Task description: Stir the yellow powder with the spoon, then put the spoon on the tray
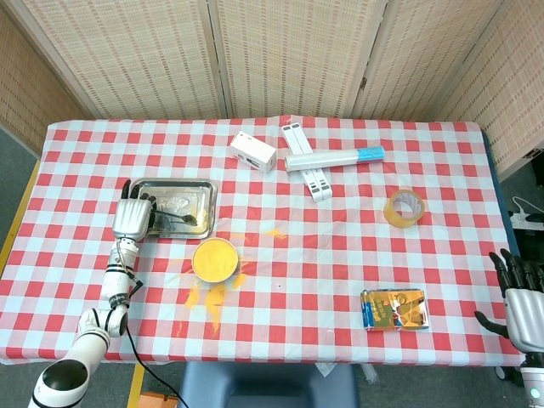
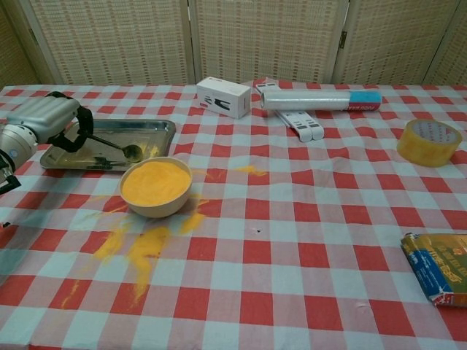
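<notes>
A desk (image 1: pixel 340 255) covered in red-and-white checked cloth is seen before woven screens. At its left, the left hand (image 2: pixel 45 120) is clamped on the handle of the spoon (image 2: pixel 117 149), whose bowl is seen lying in the tray (image 2: pixel 157 128). The bowl of yellow powder (image 2: pixel 155 186) stands just beside the tray (powder is spilled around it). The right hand (image 1: pixel 522 308) is held off the desk's edge, fingers apart.
</notes>
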Controlling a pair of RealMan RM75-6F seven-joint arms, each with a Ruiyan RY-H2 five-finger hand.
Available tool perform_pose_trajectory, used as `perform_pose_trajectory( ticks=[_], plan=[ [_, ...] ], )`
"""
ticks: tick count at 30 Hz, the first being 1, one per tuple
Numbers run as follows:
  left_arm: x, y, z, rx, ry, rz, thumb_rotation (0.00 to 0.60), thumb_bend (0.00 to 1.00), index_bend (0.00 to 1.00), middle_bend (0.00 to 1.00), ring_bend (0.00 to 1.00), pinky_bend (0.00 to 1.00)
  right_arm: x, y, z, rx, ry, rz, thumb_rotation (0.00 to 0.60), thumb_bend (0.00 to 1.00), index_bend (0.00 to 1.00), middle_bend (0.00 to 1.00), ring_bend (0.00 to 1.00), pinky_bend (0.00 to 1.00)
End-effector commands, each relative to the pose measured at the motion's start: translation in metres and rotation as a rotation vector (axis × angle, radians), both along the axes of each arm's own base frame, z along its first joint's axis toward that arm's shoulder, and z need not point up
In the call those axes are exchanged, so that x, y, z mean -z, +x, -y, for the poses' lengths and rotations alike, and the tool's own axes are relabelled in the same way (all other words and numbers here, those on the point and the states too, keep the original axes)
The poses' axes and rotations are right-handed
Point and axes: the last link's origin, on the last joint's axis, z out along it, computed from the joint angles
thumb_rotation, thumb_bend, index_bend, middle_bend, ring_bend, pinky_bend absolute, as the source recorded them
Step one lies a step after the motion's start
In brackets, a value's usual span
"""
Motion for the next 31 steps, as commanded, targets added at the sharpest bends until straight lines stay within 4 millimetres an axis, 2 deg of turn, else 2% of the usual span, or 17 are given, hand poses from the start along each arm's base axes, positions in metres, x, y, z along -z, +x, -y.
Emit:
perform_pose_trajectory(
  ticks=[1,5,9,12,16,17,19,22,24,27,31],
  plan=[
    [0.0,0.002,0.001,0.009,0.005,0.033,0.6,0.49,0.0,0.13,0.0,0.0,0.001,0.001,0.0,-0.003,0.005,0.001,0.6,0.09,0.0,0.0,0.0,0.0],
    [-0.006,0.006,0.01,0.079,0.008,0.097,0.6,0.48,0.0,0.03,0.0,0.0,0.001,0.003,-0.002,-0.014,0.011,0.006,0.6,0.09,0.0,0.0,0.0,0.0],
    [-0.015,0.01,0.029,0.163,0.0,0.185,0.6,0.47,0.0,0.0,0.0,0.0,0.0,0.006,-0.005,-0.032,0.011,0.015,0.6,0.09,0.0,0.0,0.0,0.0],
    [-0.031,0.009,0.068,0.223,-0.063,0.299,0.6,0.46,0.0,0.0,0.0,0.0,-0.003,0.009,-0.009,-0.049,0.007,0.022,0.6,0.09,0.0,0.0,0.0,0.0],
    [-0.069,-0.002,0.147,0.159,-0.219,0.371,0.6,0.39,0.0,0.0,0.0,0.0,-0.005,0.011,-0.013,-0.072,0.006,0.027,0.6,0.09,0.0,0.0,0.0,0.0],
    [-0.082,-0.005,0.171,0.133,-0.239,0.396,0.6,0.38,0.0,0.0,0.0,0.0,-0.005,0.012,-0.013,-0.08,0.005,0.028,0.6,0.09,0.0,0.0,0.0,0.0],
    [-0.1,-0.014,0.207,0.096,-0.248,0.426,0.6,0.37,0.0,0.0,0.0,0.0,-0.004,0.013,-0.015,-0.09,0.008,0.026,0.6,0.09,0.0,0.0,0.0,0.0],
    [-0.116,-0.028,0.24,0.074,-0.235,0.457,0.6,0.37,0.0,0.0,0.0,0.0,-0.002,0.014,-0.016,-0.104,0.017,0.025,0.6,0.08,0.0,0.0,0.0,0.0],
    [-0.123,-0.034,0.247,0.069,-0.219,0.421,0.6,0.37,0.0,0.0,0.0,0.0,0.0,0.015,-0.016,-0.113,0.028,0.027,0.6,0.08,0.0,0.0,0.0,0.0],
    [-0.133,-0.033,0.251,0.084,-0.173,0.388,0.6,0.38,0.0,0.0,0.0,0.0,0.003,0.017,-0.016,-0.121,0.037,0.028,0.6,0.07,0.0,0.0,0.0,0.0],
    [-0.135,-0.033,0.255,0.067,-0.143,0.367,0.6,0.38,0.0,0.0,0.0,0.0,0.003,0.016,-0.016,-0.111,0.027,0.016,0.6,0.07,0.0,0.0,0.0,0.0]
  ],
)
